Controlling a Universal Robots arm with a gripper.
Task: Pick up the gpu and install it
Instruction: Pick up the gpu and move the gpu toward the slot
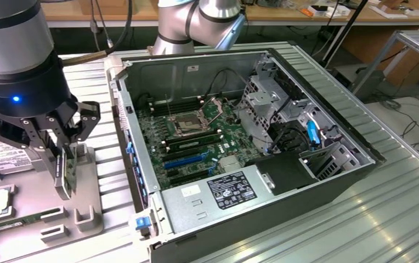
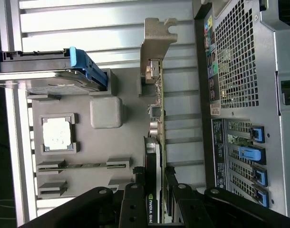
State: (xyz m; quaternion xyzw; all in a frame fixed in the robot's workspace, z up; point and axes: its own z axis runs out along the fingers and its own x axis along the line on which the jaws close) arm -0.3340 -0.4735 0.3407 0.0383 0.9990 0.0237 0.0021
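The tool [image 1: 63,156] is closed on the gpu [image 1: 64,178], its fingers [image 2: 133,206] pinching the card's flat sides. The card is held on edge in the air above the grey holder [image 1: 85,216] on the table [image 1: 385,219], just beside the open computer case [image 1: 268,71], with its metal bracket [image 2: 157,38] at the end away from the grip. It is best carried to the case next and kept upright, without twisting

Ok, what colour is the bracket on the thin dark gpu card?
The metal bracket is dull silver-grey; wrist view shows it best.
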